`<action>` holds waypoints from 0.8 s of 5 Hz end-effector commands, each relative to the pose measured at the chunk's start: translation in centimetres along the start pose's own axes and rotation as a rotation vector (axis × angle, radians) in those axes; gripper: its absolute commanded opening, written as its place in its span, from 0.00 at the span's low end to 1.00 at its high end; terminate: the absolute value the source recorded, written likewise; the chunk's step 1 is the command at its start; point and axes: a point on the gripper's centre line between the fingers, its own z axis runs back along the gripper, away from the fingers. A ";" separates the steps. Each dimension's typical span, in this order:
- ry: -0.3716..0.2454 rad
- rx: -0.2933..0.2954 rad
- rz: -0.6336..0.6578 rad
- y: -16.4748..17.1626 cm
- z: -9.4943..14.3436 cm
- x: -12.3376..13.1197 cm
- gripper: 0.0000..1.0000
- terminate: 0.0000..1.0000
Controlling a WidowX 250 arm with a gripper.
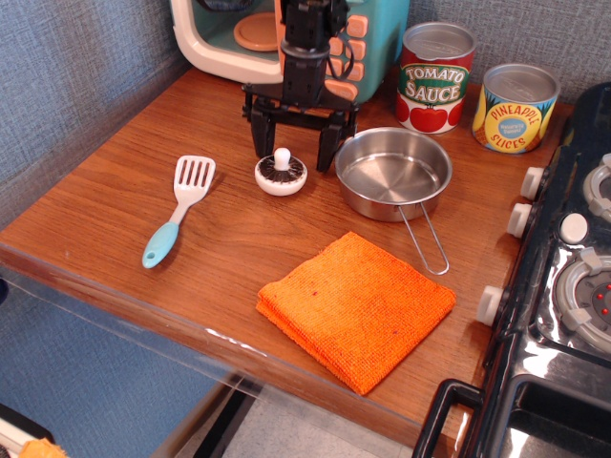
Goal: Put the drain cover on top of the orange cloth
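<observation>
The drain cover (281, 176), a small white disc with a dark ribbed top and a white knob, sits on the wooden counter left of the steel pan. My gripper (292, 156) hangs just above and behind it, jaws wide open with one finger on each side of the knob, the right finger touching the pan's rim. The orange cloth (355, 307) lies folded near the counter's front edge, in front of the pan and apart from the cover.
A steel pan (392, 173) with a wire handle stands right of the cover. A white spatula with a blue handle (179, 221) lies to the left. A toy microwave (239, 33), a tomato sauce can (434, 78) and a pineapple can (515, 107) line the back. A toy stove (563, 286) is at the right.
</observation>
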 end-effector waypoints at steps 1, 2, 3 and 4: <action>-0.103 -0.016 -0.004 0.0 4.0 0.1 1.00 0.00; -0.109 -0.023 -0.004 0.0 4.3 -0.4 1.00 0.00; -0.108 -0.027 -0.016 -0.2 4.6 -1.6 1.00 0.00; -0.100 -0.031 -0.022 -0.3 4.5 -2.5 1.00 0.00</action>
